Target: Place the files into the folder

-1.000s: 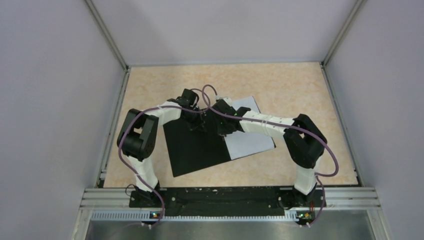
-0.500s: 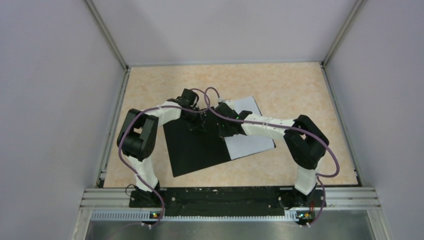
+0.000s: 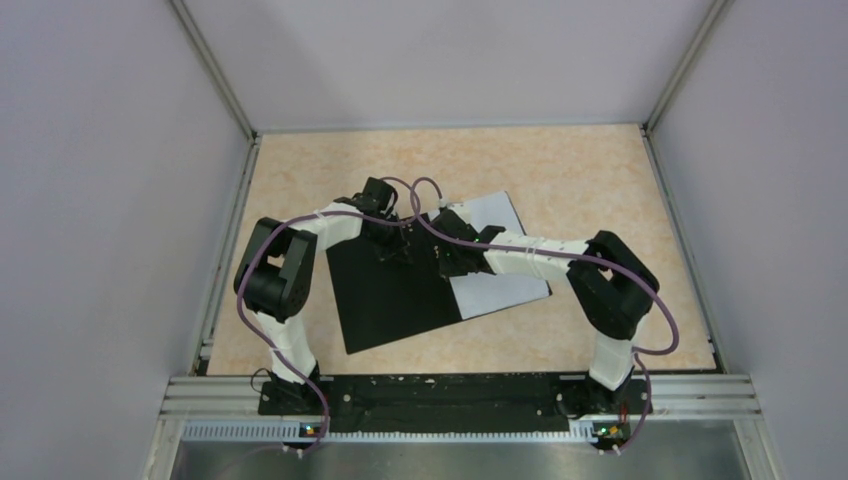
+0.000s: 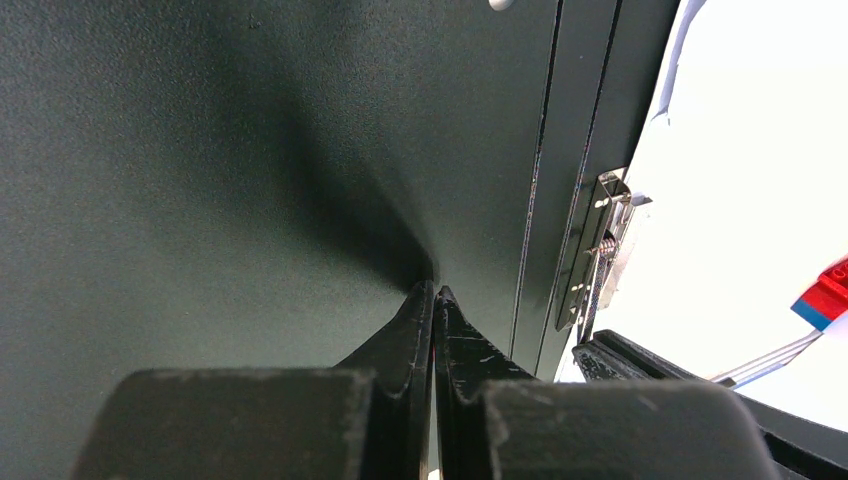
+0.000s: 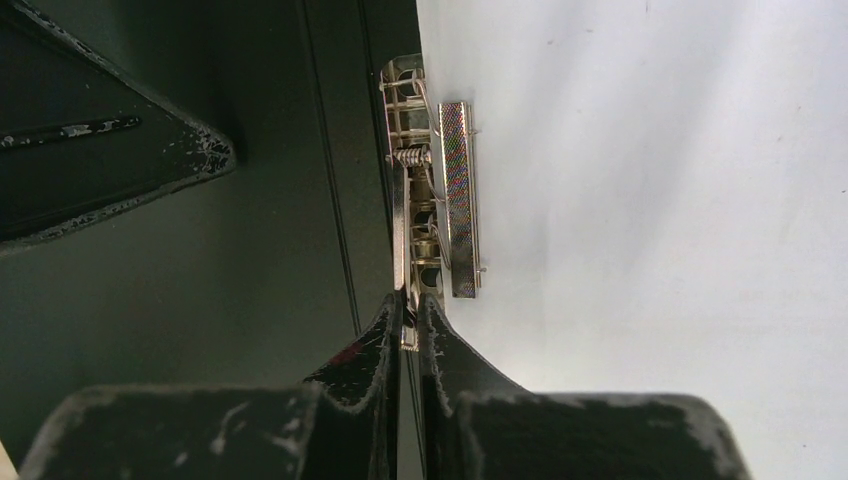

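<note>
The folder (image 3: 385, 300) lies open on the table, black inside up. White files (image 3: 500, 285) cover its right half, beside the metal spine clip (image 5: 440, 200). My left gripper (image 4: 434, 290) is shut, its tips pressing down on the bare black left cover (image 4: 200, 180) just left of the spine. My right gripper (image 5: 410, 300) stands at the near end of the clip with its jaws closed on a small metal tab of it. In the top view the right gripper is at the spine, the left (image 3: 400, 245) one apart from it over the black left cover. The files (image 5: 650, 250) lie flat.
A red-and-blue block (image 4: 825, 295) shows at the right edge of the left wrist view, on the paper side. Grey walls enclose the tan table (image 3: 600, 170) on three sides. Purple cables loop over both wrists.
My right gripper has closed in on the clip's tab and its wrist has shifted slightly toward the near side. The left arm and the folder have not moved.
</note>
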`<action>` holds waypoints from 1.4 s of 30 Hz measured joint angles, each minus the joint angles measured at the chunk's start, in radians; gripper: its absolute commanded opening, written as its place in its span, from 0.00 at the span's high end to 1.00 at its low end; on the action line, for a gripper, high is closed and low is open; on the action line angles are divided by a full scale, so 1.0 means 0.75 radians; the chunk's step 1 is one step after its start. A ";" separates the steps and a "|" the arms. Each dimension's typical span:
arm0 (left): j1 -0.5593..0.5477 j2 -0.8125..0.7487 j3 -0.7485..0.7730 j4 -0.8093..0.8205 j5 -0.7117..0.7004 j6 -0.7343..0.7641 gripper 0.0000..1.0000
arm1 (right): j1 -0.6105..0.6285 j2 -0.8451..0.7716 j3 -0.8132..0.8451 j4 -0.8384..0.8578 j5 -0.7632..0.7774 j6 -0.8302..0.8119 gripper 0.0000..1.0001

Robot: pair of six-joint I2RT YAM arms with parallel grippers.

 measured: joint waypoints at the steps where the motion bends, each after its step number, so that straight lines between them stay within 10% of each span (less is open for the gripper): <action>1: 0.000 0.000 0.000 0.000 0.000 0.001 0.96 | 0.000 0.000 -0.002 0.003 0.000 0.003 1.00; 42: 0.012 0.014 0.007 -0.003 0.023 0.000 0.96 | -0.090 -0.094 -0.313 0.429 -0.162 0.058 1.00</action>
